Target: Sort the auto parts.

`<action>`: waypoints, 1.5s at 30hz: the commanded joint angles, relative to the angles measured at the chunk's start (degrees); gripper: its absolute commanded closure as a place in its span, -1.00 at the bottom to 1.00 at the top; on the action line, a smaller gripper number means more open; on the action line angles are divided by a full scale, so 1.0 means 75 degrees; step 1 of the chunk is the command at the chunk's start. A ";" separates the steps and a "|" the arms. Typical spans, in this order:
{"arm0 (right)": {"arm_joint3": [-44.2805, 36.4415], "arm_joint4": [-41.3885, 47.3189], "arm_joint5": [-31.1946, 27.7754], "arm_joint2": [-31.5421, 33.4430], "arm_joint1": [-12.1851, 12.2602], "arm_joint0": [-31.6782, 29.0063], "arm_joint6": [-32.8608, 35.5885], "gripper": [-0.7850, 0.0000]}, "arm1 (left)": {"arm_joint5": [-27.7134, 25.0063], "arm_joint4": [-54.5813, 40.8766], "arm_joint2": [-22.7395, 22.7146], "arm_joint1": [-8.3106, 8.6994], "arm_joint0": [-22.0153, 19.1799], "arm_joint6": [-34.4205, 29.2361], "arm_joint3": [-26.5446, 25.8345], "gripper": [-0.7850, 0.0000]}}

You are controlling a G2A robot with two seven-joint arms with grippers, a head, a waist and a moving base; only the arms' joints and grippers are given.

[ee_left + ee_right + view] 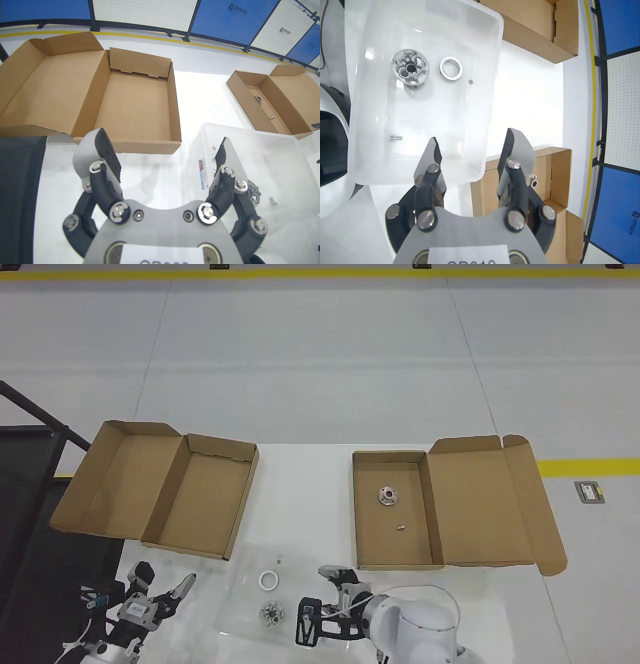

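Note:
A clear plastic bin [243,616] near the table's front holds a toothed metal hub [410,68], a metal ring [451,68], a small bolt [395,137] and a tiny dark piece [470,81]. My right gripper [472,136] hangs open over the bin's end nearest the right box, with nothing between its fingers. My left gripper [162,140] stands open and holds nothing, above the table just left of the bin [250,140]. The right cardboard box [395,514] holds another hub [387,496] and a bolt [399,528]. Nothing lies in the left cardboard box [200,504].
Both boxes have their lids [115,474] folded flat outward, the right one's lid [485,504] toward the table's right edge. White table [300,494] lies bare between the boxes. A black surface [20,190] sits beside my left gripper.

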 commanded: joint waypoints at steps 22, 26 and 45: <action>0.1979 -0.2205 -0.2174 -0.2196 -0.0030 0.2091 -0.2572 -1.00 | -0.0001 0.0000 0.0000 0.0000 0.0000 0.0000 0.0000 -1.00; 0.2289 -0.2299 -0.2174 -0.2355 -0.0006 0.2284 -0.2617 -1.00 | -0.0001 0.0000 0.0000 0.0000 0.0000 0.0000 0.0000 -1.00; 0.3682 -0.1685 -0.2174 -0.4366 -0.0038 0.3680 -0.3200 -0.32 | -0.0001 0.0000 0.0000 0.0000 0.0000 0.0000 0.0000 -1.00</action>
